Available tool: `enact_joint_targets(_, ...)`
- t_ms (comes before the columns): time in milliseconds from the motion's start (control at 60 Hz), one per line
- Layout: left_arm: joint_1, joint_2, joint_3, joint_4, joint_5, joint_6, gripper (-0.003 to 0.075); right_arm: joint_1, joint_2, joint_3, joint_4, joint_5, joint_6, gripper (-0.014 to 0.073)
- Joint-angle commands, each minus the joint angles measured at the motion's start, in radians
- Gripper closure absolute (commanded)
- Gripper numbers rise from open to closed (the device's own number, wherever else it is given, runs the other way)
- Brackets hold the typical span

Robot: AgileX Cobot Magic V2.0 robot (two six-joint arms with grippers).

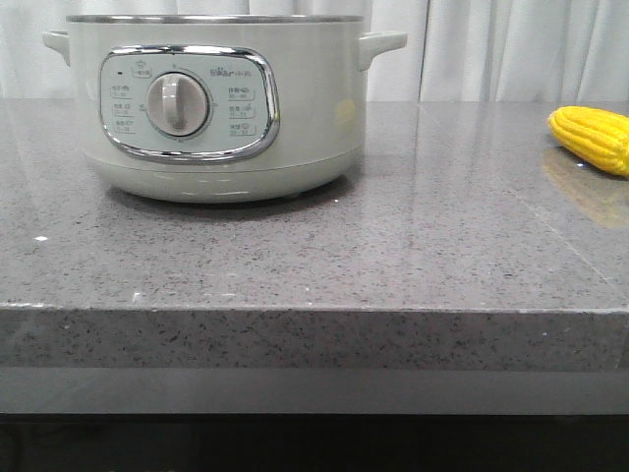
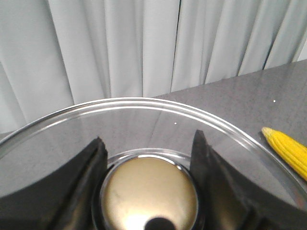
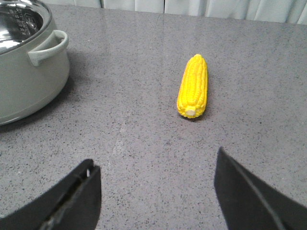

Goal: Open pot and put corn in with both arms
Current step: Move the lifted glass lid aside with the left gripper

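The pot stands at the back left of the counter with no lid on; its shiny metal inside shows in the right wrist view. My left gripper is shut on the brass-coloured knob of the round glass lid and holds the lid off the pot. The corn lies on the counter to the right of the pot and also shows in the left wrist view. My right gripper is open and empty above the counter, short of the corn. Neither gripper shows in the front view.
The grey speckled counter has its front edge near the camera. Pale curtains hang behind it. One of the pot's side handles faces the corn.
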Motion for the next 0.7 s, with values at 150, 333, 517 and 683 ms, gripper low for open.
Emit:
enact_joint_targets(150,0.062,-0.204,0.037,0.018,0.017,-0.024,0.0406,0.001,0.020,-0.033,0.005,-0.077,-0.003,0.0074)
enact_joint_targets(333,0.146,-0.335,0.197,0.018,0.017,-0.048,0.0406,0.001,0.020,-0.033,0.005,-0.073,-0.003,0.0074)
enact_joint_targets(517,0.190,-0.490,0.403,0.012,-0.006,-0.048,0.0406,0.001,0.020,-0.033,0.005,-0.058,-0.003,0.0074)
enact_joint_targets(683,0.190,-0.617,0.555,-0.015,-0.012,-0.048,0.0406,0.001,0.020,-0.033,0.005,-0.051,-0.003,0.0074)
